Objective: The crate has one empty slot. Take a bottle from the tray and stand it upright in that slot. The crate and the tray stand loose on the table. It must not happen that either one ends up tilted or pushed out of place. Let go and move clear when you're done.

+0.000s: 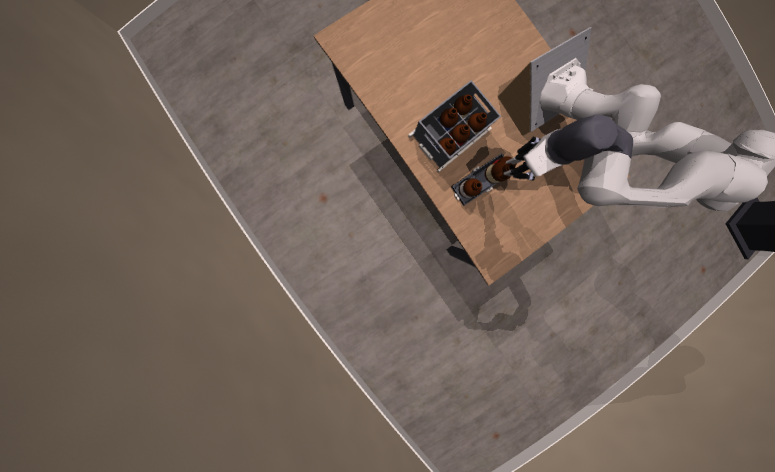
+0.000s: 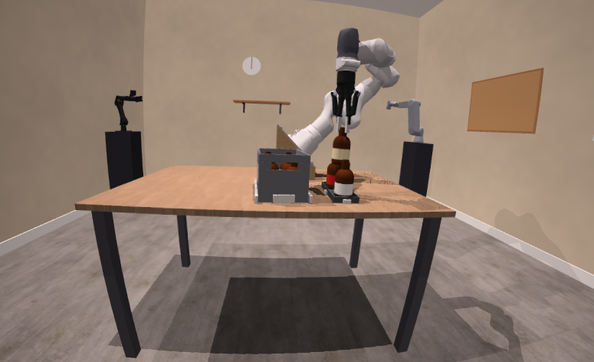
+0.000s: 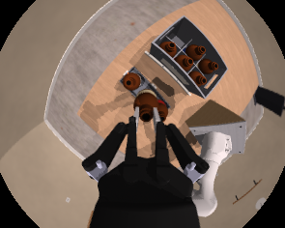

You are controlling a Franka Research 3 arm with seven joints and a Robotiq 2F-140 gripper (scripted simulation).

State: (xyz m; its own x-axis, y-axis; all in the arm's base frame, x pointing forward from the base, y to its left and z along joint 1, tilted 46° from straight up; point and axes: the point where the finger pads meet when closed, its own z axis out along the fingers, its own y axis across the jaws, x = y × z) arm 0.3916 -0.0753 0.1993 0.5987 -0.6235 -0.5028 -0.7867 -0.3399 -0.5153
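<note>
My gripper is shut on the neck of a brown bottle with a cream label. The bottle hangs upright above the tray, clear of it. A white-label bottle and a red-label bottle stand in the tray. The grey crate stands beside the tray, holding several brown bottles. Its empty slot is a corner one, at the end nearest the exterior camera, on the side away from the tray.
An upright panel stands behind the crate near the arm's base. The table's edge lies close beyond the crate and tray. Two other small arms stand on black pedestals away from the table.
</note>
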